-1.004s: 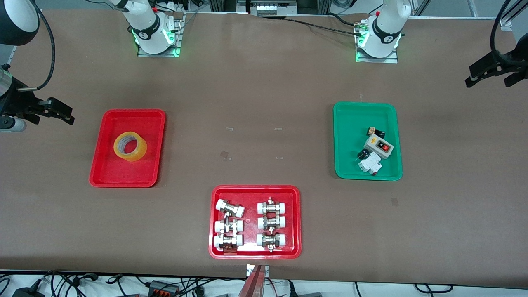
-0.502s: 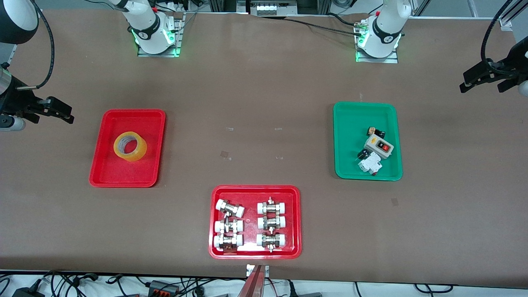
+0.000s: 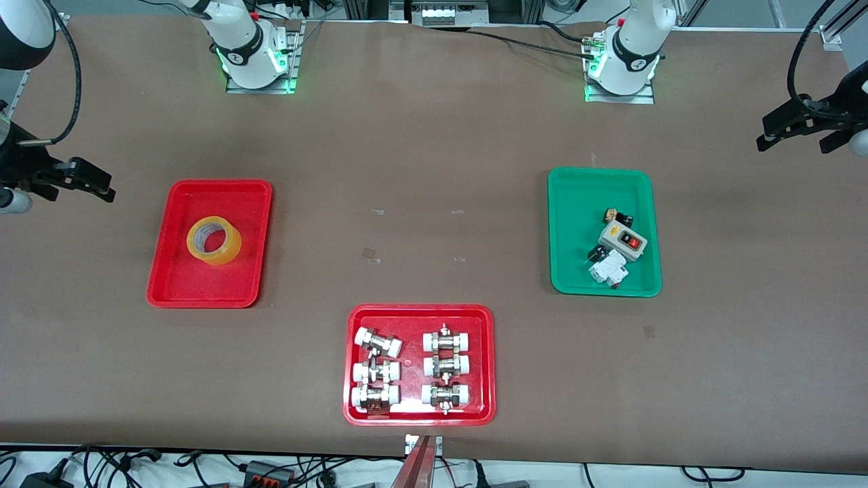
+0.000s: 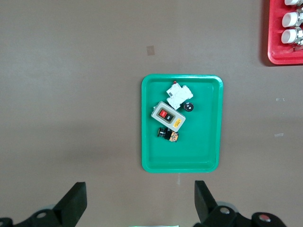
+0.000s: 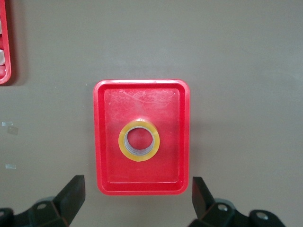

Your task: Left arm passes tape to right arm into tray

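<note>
A brown table [image 3: 434, 135] fills the frame. At middle left, the tray [image 3: 175, 271] already holds the tape [image 3: 214, 240], lying flat. The right gripper [image 3: 102, 190], jaws apart and empty, hangs at the left edge; the left gripper [image 3: 773, 139], jaws apart, hangs at the right edge. The delivery looks complete, so the best move is probably keeping both grippers well clear.

Front camera sat high, faced robot bases across table [image 3: 434, 135], took in whole surface. Left wrist camera looked straight down from height on green tray [image 4: 151, 156]; right wrist camera likewise on red tray [image 5: 102, 142]. Front view shared both trays.
</note>
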